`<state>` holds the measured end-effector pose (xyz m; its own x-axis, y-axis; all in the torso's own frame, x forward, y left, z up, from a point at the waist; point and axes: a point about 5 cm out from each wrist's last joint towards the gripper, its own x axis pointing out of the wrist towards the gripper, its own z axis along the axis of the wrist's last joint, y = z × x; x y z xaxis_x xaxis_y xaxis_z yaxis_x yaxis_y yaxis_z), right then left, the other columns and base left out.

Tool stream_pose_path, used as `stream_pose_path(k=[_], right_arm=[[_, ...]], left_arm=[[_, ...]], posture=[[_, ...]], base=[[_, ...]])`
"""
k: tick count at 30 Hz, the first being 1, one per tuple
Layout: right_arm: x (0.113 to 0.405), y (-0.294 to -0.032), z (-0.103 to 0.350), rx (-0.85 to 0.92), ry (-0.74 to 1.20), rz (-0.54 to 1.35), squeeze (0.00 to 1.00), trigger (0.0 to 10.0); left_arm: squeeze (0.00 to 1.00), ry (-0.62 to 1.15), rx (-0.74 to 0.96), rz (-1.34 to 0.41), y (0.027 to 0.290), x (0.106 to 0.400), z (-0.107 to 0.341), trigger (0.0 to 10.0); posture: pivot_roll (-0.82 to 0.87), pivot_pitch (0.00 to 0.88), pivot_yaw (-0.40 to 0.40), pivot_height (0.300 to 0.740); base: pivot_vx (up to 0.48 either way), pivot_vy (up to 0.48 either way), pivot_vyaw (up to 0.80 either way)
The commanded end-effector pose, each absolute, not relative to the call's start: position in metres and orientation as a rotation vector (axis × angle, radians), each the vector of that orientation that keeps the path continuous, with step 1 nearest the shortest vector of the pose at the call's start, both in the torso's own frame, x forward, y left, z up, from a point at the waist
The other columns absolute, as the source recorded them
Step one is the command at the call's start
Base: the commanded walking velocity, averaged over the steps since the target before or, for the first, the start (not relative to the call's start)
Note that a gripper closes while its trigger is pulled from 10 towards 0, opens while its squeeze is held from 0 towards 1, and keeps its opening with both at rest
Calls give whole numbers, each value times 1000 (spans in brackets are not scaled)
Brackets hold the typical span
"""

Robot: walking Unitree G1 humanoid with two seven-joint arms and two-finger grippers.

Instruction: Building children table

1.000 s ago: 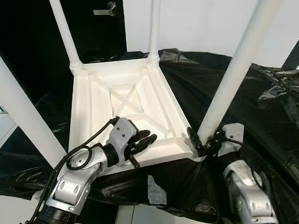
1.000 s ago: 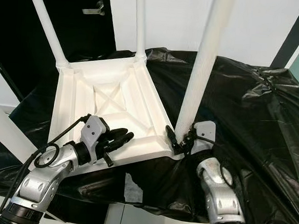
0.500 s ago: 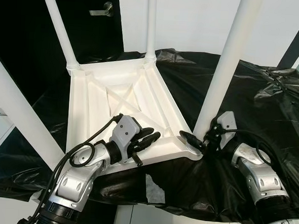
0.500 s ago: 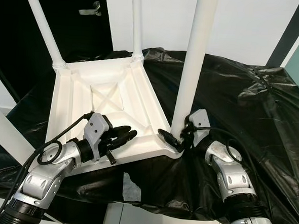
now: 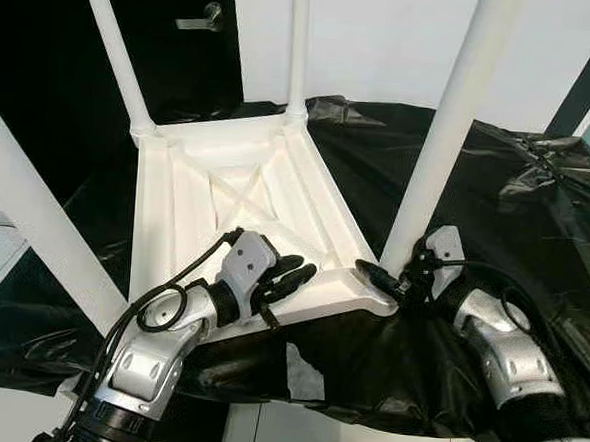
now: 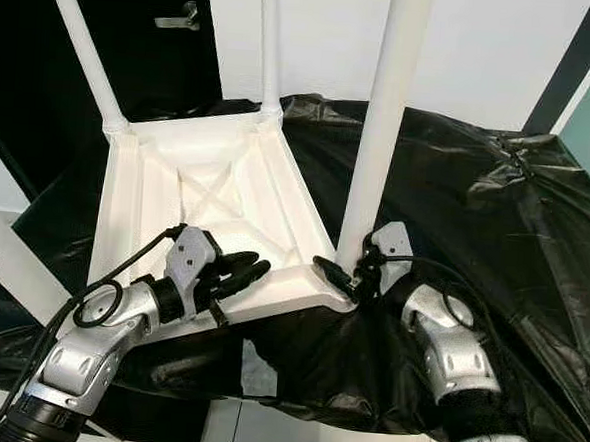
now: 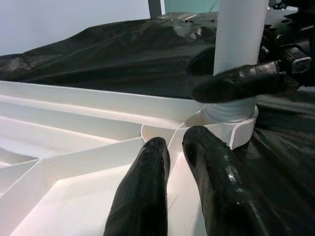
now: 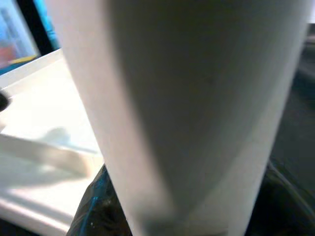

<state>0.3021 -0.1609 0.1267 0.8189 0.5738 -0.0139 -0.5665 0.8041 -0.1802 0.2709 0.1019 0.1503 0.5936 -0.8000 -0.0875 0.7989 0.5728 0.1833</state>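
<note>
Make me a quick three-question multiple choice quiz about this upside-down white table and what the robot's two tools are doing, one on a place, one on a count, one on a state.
1. Where does the right tool sit?
A. at the base of the near right leg
B. on the door handle
C. on the floor

2. How many white legs stand up from the table?
A. two
B. three
C. four

3. How does the table lie?
A. on its side
B. upside down on black plastic sheet
C. upright on its legs

Answers:
1 A: its fingers close around the near right leg where that leg meets the corner socket.
2 C: the eye views show one leg rising at each corner.
3 B: the ribbed underside faces up, on the black plastic sheet; the left tool hovers above that underside, fingers together.
</note>
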Motion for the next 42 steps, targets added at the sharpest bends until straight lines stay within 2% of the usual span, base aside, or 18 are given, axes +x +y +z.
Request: stream_pose_path(k=[1, 5, 8, 14, 18, 24, 25, 27, 28, 30, 33, 40, 41, 42], right_arm=[[298, -161, 118, -200, -22, 469, 0, 10000], [294, -156, 116, -171, -35, 375, 0, 10000], [290, -156, 109, -146, -17, 145, 0, 10000], [282, -146, 107, -95, -4, -47, 0, 10000], [281, -138, 108, -85, -9, -41, 0, 10000], [284, -142, 113, -87, -33, -44, 0, 10000], [285, -142, 115, -90, -43, -39, 67, 10000], [286, -143, 116, -92, -49, -37, 67, 10000], [287, -143, 119, -86, -60, -17, 1000, 10000], [287, -142, 120, -82, -67, -8, 1000, 10000], [287, -143, 129, -101, -107, 149, 1000, 10000], [293, -152, 134, -135, -126, 328, 1000, 10000], [295, -153, 137, -159, -132, 382, 212, 10000], [295, -153, 137, -159, -132, 382, 212, 10000]], left_arm=[[0, 7, 218, -976, 101, 268, 147, 10000], [0, 6, 218, -981, 100, 268, 147, 10000], [0, -1, 223, -986, 100, 270, 149, 10000], [0, 4, 221, -986, 102, 269, 149, 10000], [0, 6, 219, -994, 100, 270, 148, 10000], [0, -3, 223, -998, 96, 274, 151, 10000], [0, -4, 224, -999, 95, 274, 151, 10000], [0, -4, 224, -1000, 95, 274, 151, 10000], [0, -4, 224, -1003, 95, 274, 151, 10000], [0, -4, 224, -1005, 95, 273, 151, 10000], [0, 0, 227, -1014, 94, 272, 150, 10000], [0, -8, 231, -1011, 95, 276, 153, 10000], [0, -8, 233, -1014, 95, 277, 153, 10000], [0, -8, 233, -1014, 95, 277, 153, 10000]], posture=[[38, 0, 11, 740], [38, 0, 13, 740], [38, 0, 12, 740], [23, 0, 25, 740], [23, 0, 25, 740], [14, 0, 34, 740], [14, 0, 34, 740], [14, 0, 34, 740], [15, 0, 33, 740], [14, 0, 35, 740], [14, 0, 33, 740], [11, 0, 36, 740], [12, 0, 39, 740], [12, 0, 39, 740]], base=[[0, 0, 0], [0, 0, 0], [0, 0, 0], [0, 0, 0], [0, 0, 0], [0, 0, 0], [0, 0, 0], [0, 0, 0], [0, 0, 0], [0, 0, 0], [0, 0, 0], [0, 0, 0], [0, 0, 0], [0, 0, 0]])
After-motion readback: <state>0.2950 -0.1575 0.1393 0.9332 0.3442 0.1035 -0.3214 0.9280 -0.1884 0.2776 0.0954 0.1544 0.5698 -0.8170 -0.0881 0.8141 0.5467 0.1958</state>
